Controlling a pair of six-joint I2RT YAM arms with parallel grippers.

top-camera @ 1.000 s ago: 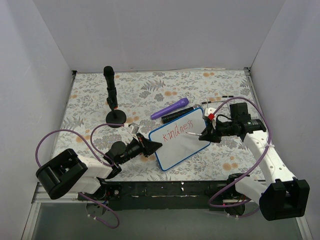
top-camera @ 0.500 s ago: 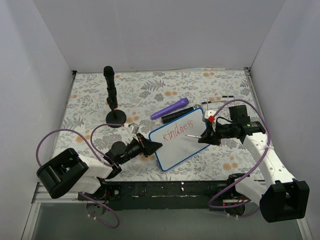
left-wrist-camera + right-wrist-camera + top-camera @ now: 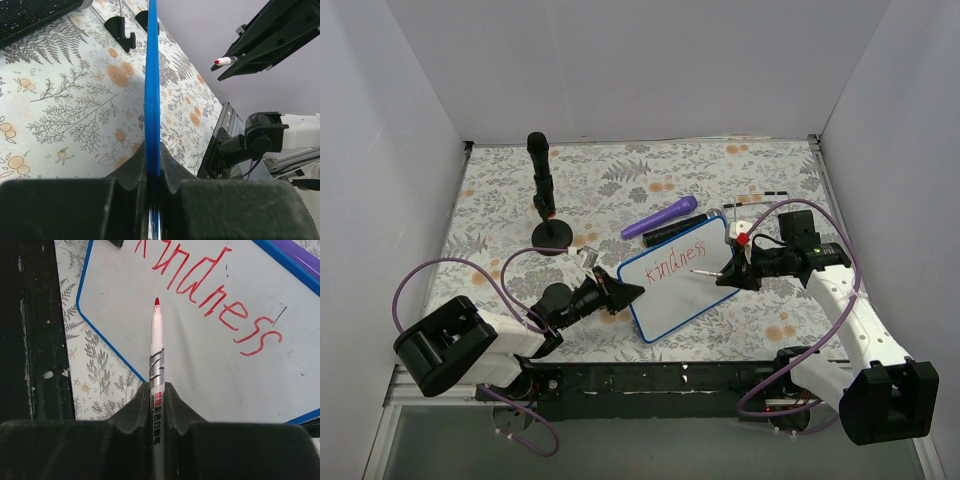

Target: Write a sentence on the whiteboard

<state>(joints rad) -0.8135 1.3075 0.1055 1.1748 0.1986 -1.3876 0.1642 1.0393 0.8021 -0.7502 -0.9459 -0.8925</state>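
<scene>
Whiteboard [image 3: 670, 290] at frame centre on the floral desk [image 3: 500, 200].
My left end effector [image 3: 636, 291] pinches its lower-left edge; my right end effector [image 3: 725, 275] grips a red marker [image 3: 157, 355], tip below the sentence [image 3: 677, 262], reading "kindness".

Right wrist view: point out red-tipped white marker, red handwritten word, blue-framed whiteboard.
red-tipped white marker [image 3: 157, 347], right wrist view, barrel
red handwritten word [image 3: 210, 282], right wrist view, letter d
blue-framed whiteboard [image 3: 215, 380], right wrist view, bare surface

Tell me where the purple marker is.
In the top view, the purple marker lies mid-table, just beyond the whiteboard's far edge, right of the black stand.
</scene>
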